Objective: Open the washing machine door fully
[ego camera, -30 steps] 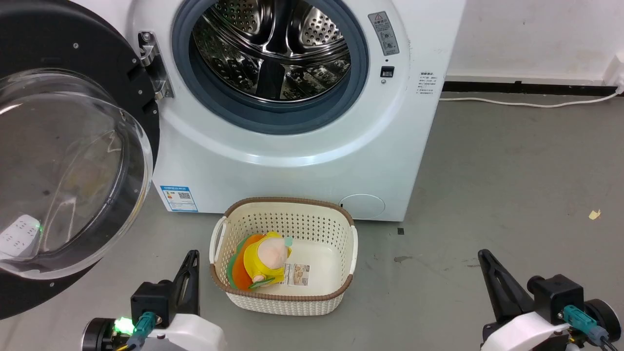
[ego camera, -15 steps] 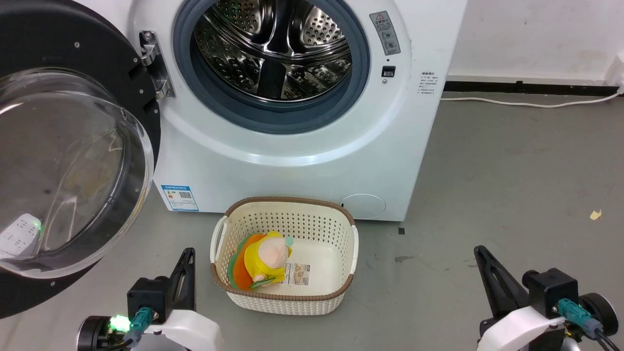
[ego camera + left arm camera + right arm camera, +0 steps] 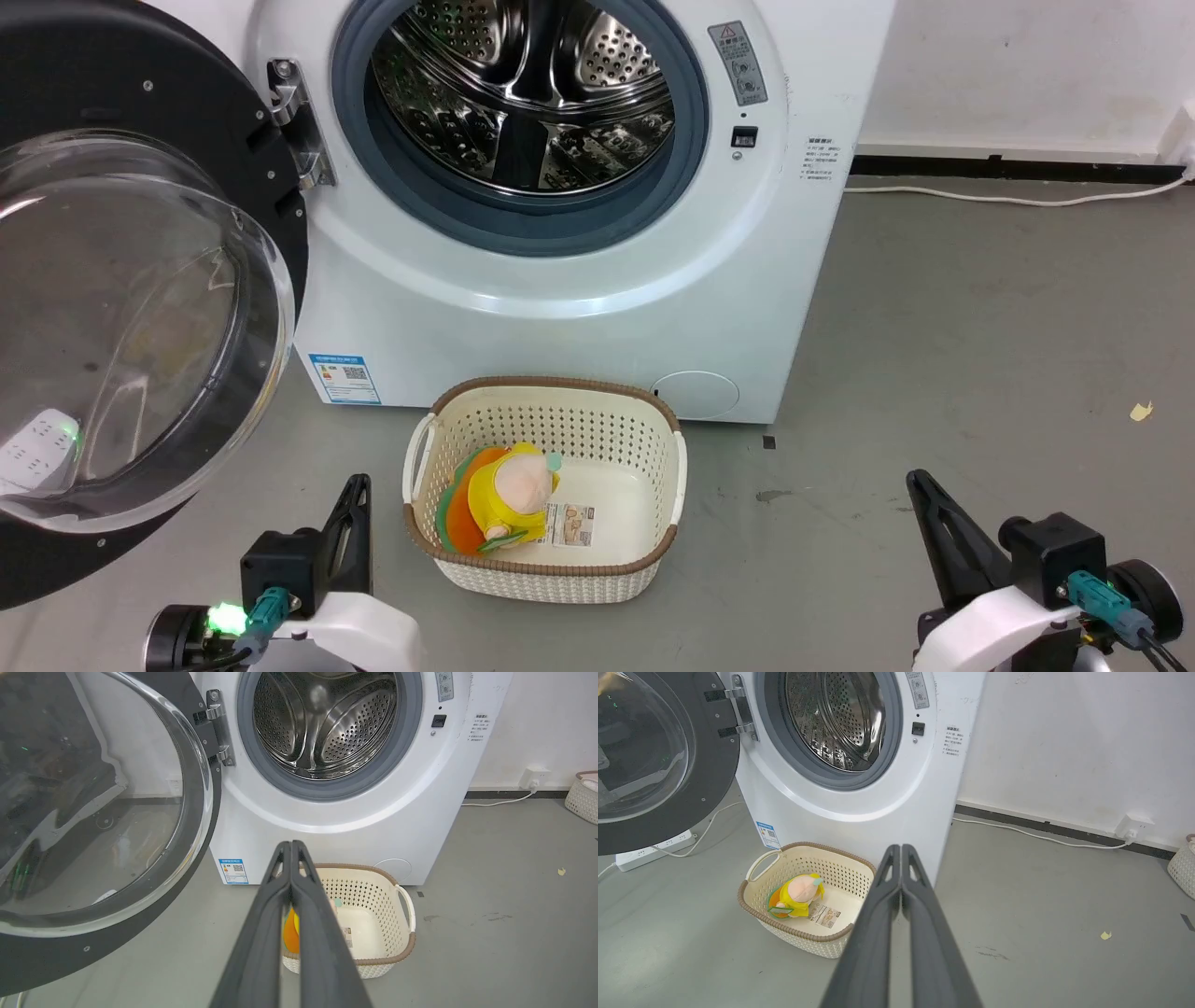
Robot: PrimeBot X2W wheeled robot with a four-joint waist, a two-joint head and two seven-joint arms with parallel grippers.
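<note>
None of the print here is sharp enough to read word for word. At the lower left corner of the washing machine (image 3: 579, 317) front is a blue label sticker (image 3: 344, 378) with a QR code (image 3: 352, 373) and lines of print too fine to make out. Towards the front's upper right is a grey warning sticker (image 3: 738, 63) with a red triangle sign (image 3: 726, 35) and small round symbols. By the front's right edge is a block of small black print (image 3: 821, 161), illegible. A printed tag (image 3: 569, 525) lies on the floor of the basket (image 3: 546, 583), its text too small to read.
</note>
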